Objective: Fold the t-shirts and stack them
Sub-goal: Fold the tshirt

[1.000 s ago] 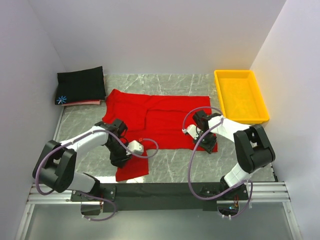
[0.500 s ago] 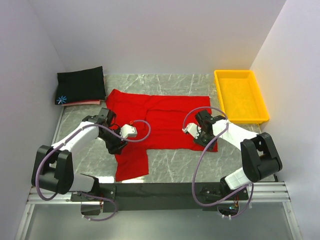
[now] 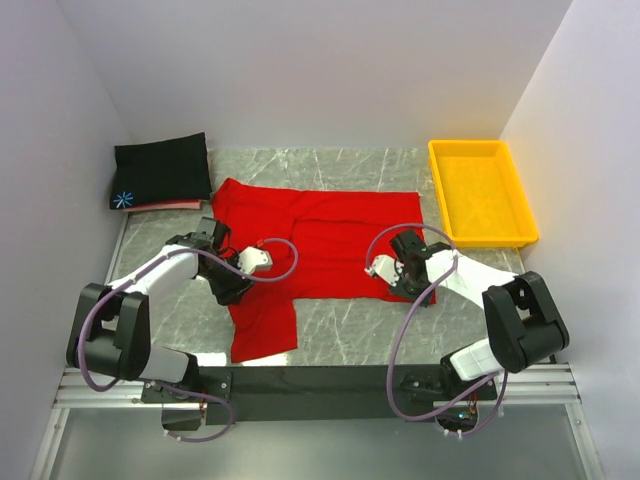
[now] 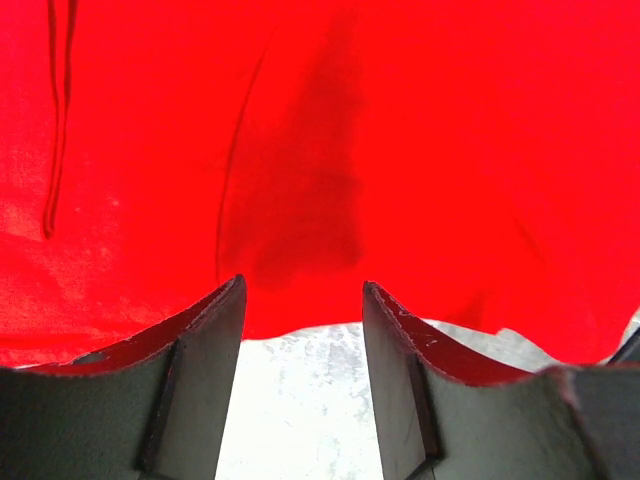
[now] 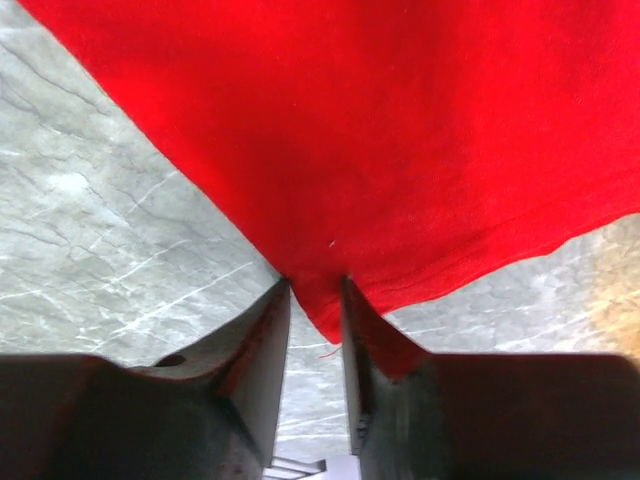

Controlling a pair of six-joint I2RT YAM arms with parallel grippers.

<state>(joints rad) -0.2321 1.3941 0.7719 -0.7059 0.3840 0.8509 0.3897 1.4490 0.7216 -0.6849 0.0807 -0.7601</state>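
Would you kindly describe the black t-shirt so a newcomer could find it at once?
On the table, look to the far left corner, opposite the yellow tray. A folded black t-shirt lies atop a pink one, beside the spread red t-shirt. It alone is black, with a blue-white starburst mark.

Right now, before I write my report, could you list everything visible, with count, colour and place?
red t-shirt: one, red, spread flat mid-table
black t-shirt: one, black, folded, far left corner
pink t-shirt: one, pale pink, edge showing under the black one
tray: one, yellow, far right corner
table: one, grey marble, under everything
left tool: one, dark, open, at the red t-shirt's edge
right tool: one, dark, red t-shirt's corner between its jaws
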